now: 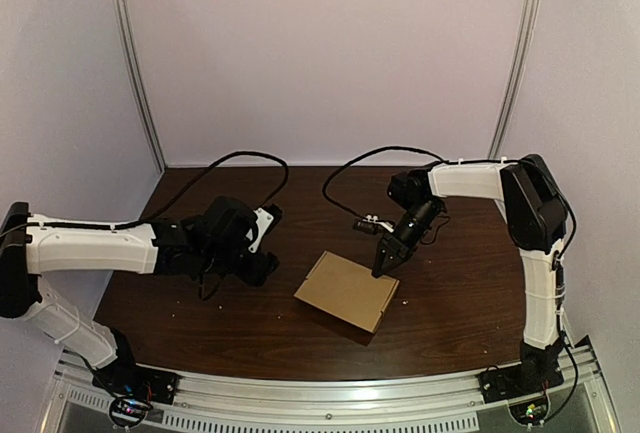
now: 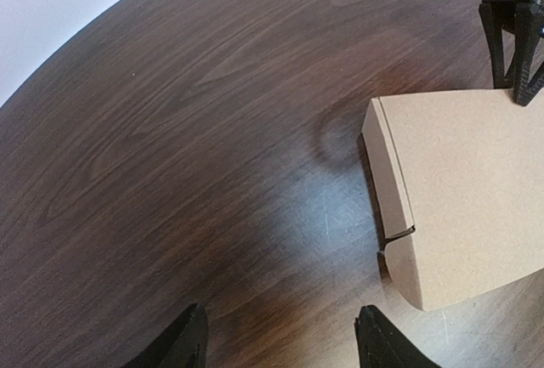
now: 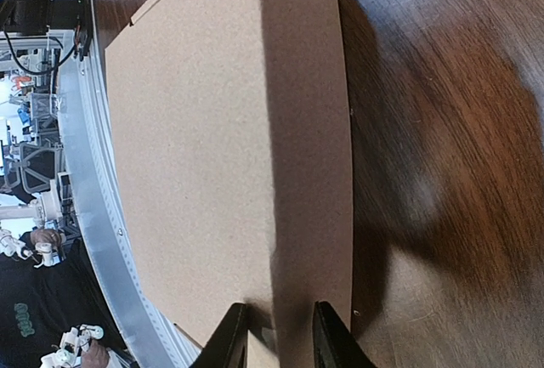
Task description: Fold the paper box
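While the flat brown cardboard box [image 1: 347,291] lies with its lid down on the dark wooden table [image 2: 212,130], only one arm is at it. The right gripper [image 3: 279,327] is at the box's far right edge, with its fingers [image 3: 228,341] close together over the lid. A narrow gap remains between them, and I cannot tell whether they pinch a cardboard edge or only press on it. The left gripper [image 2: 280,327] hangs off the box's left side, clear of it, with its jaws spread wide and nothing between them.

The main risk, as I judge it, is sliding. The box looks light and the wood smooth. With nothing bracing the left side, a push from the right tips could skid or spin the box instead of seating a flap. Pressure at one edge could also dent the lid or let the opposite side lift.

The overhead view shows how both arms stand around the box but shows no detail of its walls. The left wrist view shows the box's left wall, with a small notch where a corner flap meets it, and the right gripper's tips at the far edge. Only the right wrist view shows the lid surface directly under those tips.
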Robot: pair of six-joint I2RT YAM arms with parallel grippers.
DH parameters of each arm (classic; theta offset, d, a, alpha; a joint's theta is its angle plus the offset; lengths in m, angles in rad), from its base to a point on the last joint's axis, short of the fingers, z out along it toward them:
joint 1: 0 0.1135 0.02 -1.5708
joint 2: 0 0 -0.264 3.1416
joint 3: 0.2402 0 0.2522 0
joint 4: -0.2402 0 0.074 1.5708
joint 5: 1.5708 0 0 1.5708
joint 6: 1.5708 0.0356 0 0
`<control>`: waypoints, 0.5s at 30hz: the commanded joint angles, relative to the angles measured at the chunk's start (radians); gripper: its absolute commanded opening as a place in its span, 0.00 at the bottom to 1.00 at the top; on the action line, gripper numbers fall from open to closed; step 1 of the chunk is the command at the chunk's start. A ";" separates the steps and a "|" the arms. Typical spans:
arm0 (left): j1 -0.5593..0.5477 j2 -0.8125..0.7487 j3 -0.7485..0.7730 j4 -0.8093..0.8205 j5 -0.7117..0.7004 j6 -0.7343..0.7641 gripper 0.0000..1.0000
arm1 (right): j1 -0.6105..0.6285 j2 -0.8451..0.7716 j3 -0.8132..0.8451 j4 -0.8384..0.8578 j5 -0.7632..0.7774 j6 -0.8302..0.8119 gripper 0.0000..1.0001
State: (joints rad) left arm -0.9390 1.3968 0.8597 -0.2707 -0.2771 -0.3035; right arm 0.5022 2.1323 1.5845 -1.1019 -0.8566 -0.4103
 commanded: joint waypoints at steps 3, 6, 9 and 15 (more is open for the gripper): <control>-0.002 -0.010 -0.040 0.037 0.034 -0.017 0.63 | -0.011 0.029 0.012 0.004 0.015 0.006 0.28; -0.002 -0.009 -0.062 0.056 0.103 -0.027 0.63 | -0.011 0.024 0.010 0.002 0.011 -0.003 0.29; -0.001 -0.011 -0.097 0.100 0.187 -0.034 0.63 | -0.010 0.021 0.004 0.006 0.013 -0.003 0.30; -0.003 -0.002 -0.107 0.125 0.229 -0.039 0.61 | -0.028 0.057 0.014 0.010 -0.006 0.030 0.28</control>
State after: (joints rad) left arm -0.9390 1.3987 0.7582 -0.2096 -0.1013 -0.3298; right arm 0.4973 2.1380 1.5845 -1.1030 -0.8646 -0.4049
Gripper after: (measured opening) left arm 0.619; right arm 0.286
